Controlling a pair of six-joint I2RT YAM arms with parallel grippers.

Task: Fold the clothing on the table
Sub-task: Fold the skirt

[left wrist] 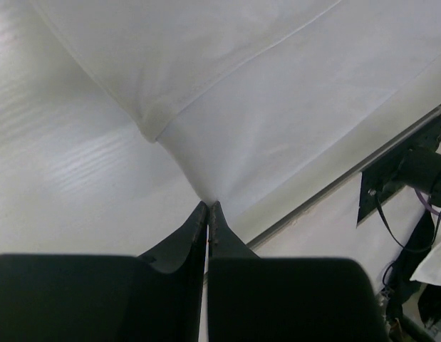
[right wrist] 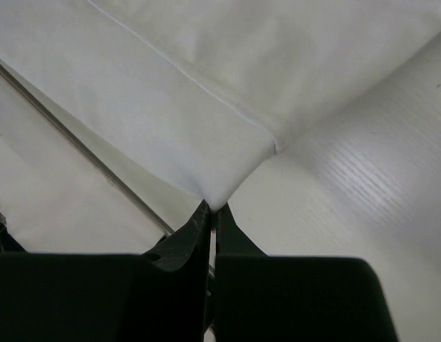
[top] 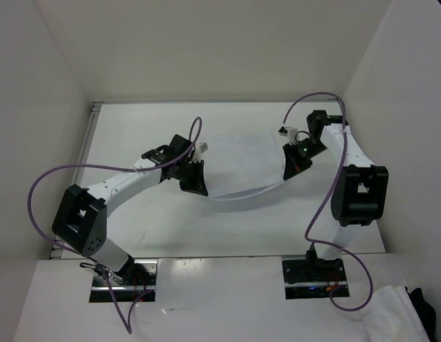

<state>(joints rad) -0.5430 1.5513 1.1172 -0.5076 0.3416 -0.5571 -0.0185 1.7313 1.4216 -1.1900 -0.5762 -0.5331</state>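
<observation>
Beyond the near right corner: a white heap [top: 391,317] lies against a dark garment [top: 424,303], off the desk [top: 206,228] and no part of this job.
Left jaws: shut on the near left corner of the clothing [left wrist: 277,107]. The left wrist view shows the tips pressed together, with cloth drawn to a peak between them.
Right jaws: shut on the near right corner. The right wrist view shows the same pinch, with a seam running away from the tips.
Near hem [top: 238,194]: hangs in a shallow sag from one pair of jaws to the other, and appears to be raised off the desk.
Clothing, body: lies mid-desk between the two arms, spread fairly flat with light wrinkles. Its far side rests on the desk, well short of the far edge.
Far edge: bare desk runs up to the white wall.
Step in hand: judged to be the start of the first fold. Both near corners are gripped and lifted, and nothing is folded over yet.
Next move calls for: both arms carrying the near hem toward the far side together. They should keep level and evenly spaced so the sag does not grow. The near corners should come down over the far corners before the jaws let go.
Watch for: thin cloth slipping from a pinch this small. If one arm leads, the fold line will skew. The body may also drag along the desk instead of folding.
</observation>
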